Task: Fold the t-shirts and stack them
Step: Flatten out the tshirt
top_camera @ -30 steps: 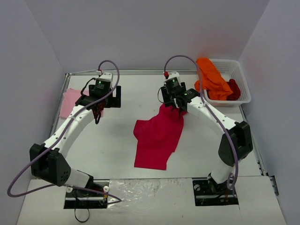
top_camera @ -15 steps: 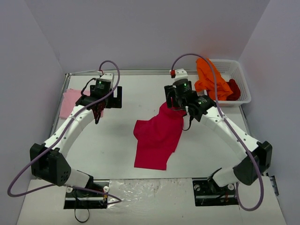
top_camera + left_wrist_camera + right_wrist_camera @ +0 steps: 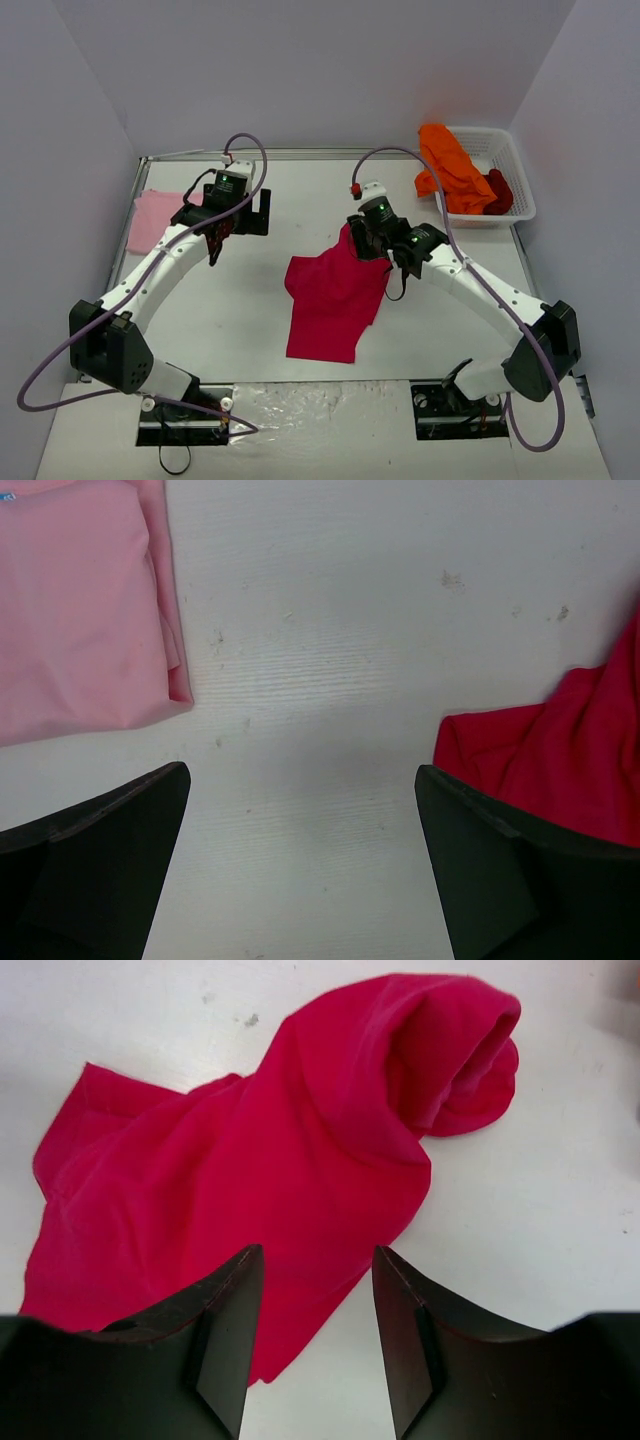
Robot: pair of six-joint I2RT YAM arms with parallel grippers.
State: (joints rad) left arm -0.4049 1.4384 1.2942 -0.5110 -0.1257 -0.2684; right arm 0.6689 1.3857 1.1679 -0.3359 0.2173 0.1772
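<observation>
From above, the left gripper hangs between the pale pink t-shirt and the crimson t-shirt. The right gripper hides the crimson one's far corner.

Left wrist: fingers spread wide over the table. Pink is cut off beyond the left finger, crimson beyond the right.

Right wrist: fingers stand apart, pinching nothing, with crimson cloth bunched just beyond them.

Left wrist view: pale pink shirt runs off the top and left edges; crimson shirt is cut by the right edge, low part behind a finger. Top view: dark red shirt mostly hidden by orange shirt in basket — shape unreadable. right gripper fingertips hidden under its own wrist — cloth contact can't be told.
</observation>
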